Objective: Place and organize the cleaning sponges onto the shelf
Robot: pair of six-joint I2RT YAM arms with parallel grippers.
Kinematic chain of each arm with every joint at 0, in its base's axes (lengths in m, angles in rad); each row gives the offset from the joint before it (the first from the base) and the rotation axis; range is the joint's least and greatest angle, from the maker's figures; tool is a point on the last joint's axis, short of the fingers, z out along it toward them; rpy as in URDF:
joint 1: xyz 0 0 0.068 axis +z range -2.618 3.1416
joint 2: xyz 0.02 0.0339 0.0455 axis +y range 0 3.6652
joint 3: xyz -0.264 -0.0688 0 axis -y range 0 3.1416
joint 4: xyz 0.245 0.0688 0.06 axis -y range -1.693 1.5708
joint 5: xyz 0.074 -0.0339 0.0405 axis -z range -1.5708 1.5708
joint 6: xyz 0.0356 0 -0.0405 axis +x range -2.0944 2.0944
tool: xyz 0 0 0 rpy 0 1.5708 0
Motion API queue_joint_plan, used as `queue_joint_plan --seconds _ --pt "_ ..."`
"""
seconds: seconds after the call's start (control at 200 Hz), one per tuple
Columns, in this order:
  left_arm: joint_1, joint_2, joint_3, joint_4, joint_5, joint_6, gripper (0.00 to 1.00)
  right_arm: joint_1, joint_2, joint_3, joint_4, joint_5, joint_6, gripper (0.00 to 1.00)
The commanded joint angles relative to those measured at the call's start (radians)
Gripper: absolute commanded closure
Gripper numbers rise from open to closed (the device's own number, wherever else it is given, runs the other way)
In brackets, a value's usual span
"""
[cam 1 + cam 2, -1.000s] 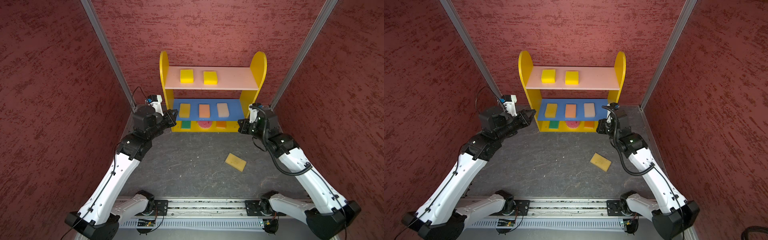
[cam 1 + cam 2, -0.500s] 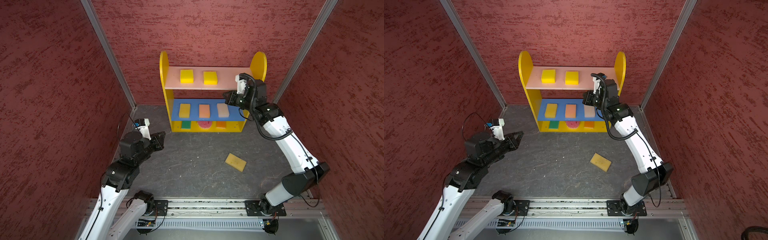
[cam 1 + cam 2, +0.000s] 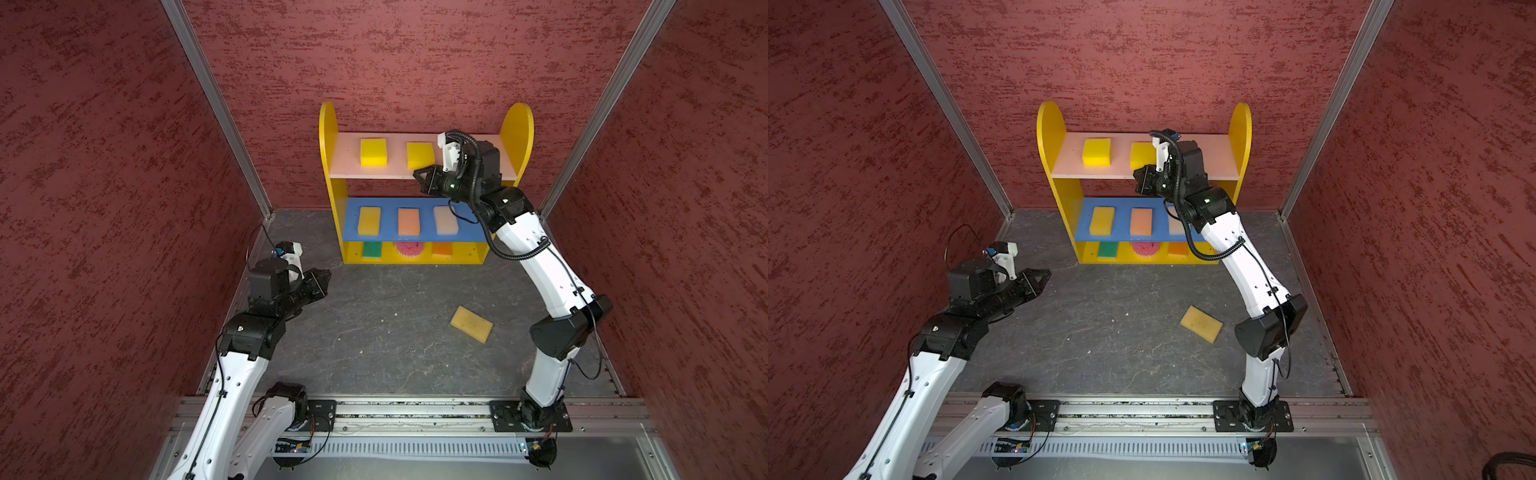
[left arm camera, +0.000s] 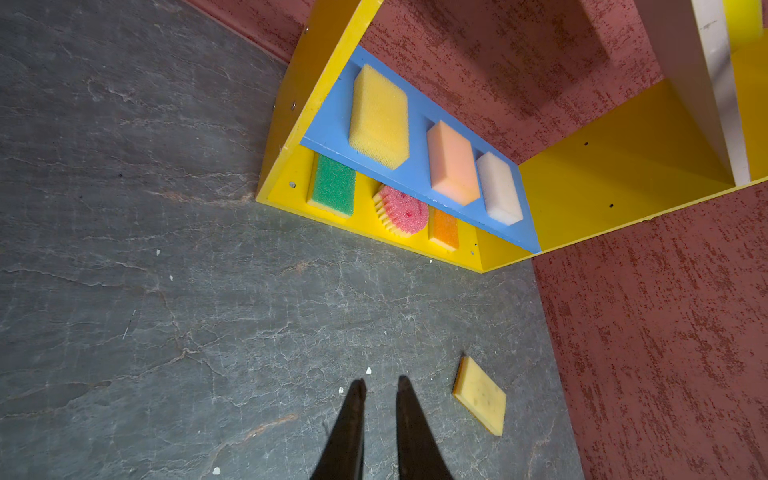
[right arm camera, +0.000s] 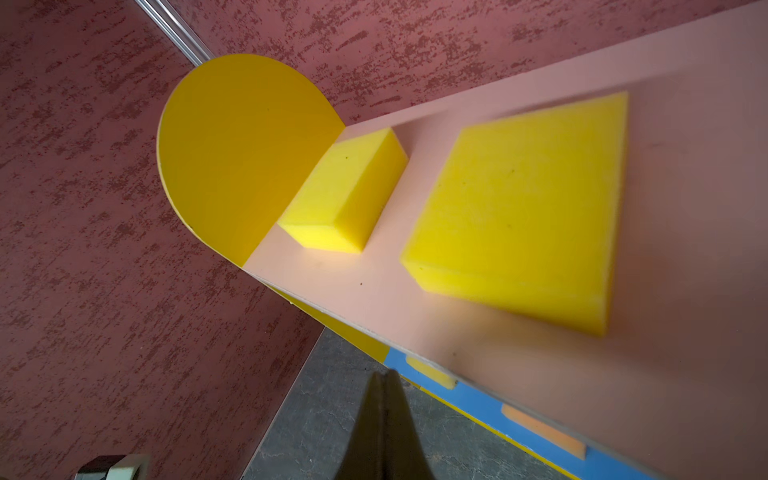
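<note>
The shelf (image 3: 326, 124) stands against the back wall. Two yellow cleaning sponges (image 3: 373, 152) (image 5: 519, 208) lie on its pink top board. Golden (image 3: 369, 220), peach (image 3: 409, 221) and cream (image 3: 445, 220) ones lie on the blue board. Green (image 4: 333, 185), round pink (image 4: 405, 210) and orange (image 4: 444, 229) ones sit at the bottom. A tan sponge (image 3: 471, 324) (image 4: 480, 395) lies flat on the floor. My right gripper (image 3: 417, 176) (image 5: 384, 374) is shut and empty, at the top board's front edge. Low at the left, my left gripper (image 3: 322, 276) (image 4: 381, 382) is slightly open and empty.
Red textured walls (image 3: 104, 208) close in the left, back and right sides, with metal posts (image 3: 216, 104) at the back corners. The grey floor (image 3: 374, 332) runs to a metal rail (image 3: 415, 411) at the front, where both arm bases sit.
My right gripper has risen from the shelf's foot to the pink top board. My left arm has drawn back from the shelf to the front left, and its jaws have parted a little.
</note>
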Motion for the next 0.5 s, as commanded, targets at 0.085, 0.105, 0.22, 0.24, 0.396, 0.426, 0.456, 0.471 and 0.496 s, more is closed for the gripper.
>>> queue_joint_plan --seconds 0.085,0.105,0.22,0.24,0.396,0.426,0.456,0.471,0.496 --pt "0.044 0.003 0.004 0.039 0.071 0.016 0.83 -0.003 0.03 0.057 -0.031 0.012 0.005 1.0" --pt "0.05 0.003 0.004 0.04 0.074 0.016 0.83 -0.002 0.031 0.059 -0.031 0.015 0.003 1.0" --pt "0.07 0.003 -0.012 0.055 0.088 0.01 0.83 -0.003 0.042 0.075 -0.038 0.036 -0.006 1.0" --pt "0.074 0.005 -0.015 0.056 0.091 0.007 0.83 -0.002 0.044 0.08 -0.041 0.038 -0.008 1.0" --pt "0.088 0.021 -0.02 0.066 0.114 0.001 0.83 -0.003 0.068 0.113 -0.058 0.05 -0.016 1.0" --pt "0.089 0.024 -0.018 0.065 0.116 0.002 0.83 -0.002 0.07 0.115 -0.056 0.054 -0.017 1.0" --pt "0.091 0.026 -0.015 0.066 0.117 0.002 0.83 -0.003 0.072 0.117 -0.055 0.059 -0.018 1.0" --pt "0.092 0.027 -0.014 0.066 0.117 0.003 0.84 -0.003 0.073 0.117 -0.054 0.061 -0.018 1.0" --pt "0.092 0.027 -0.014 0.067 0.119 0.003 0.83 -0.004 0.075 0.119 -0.055 0.066 -0.02 1.0"
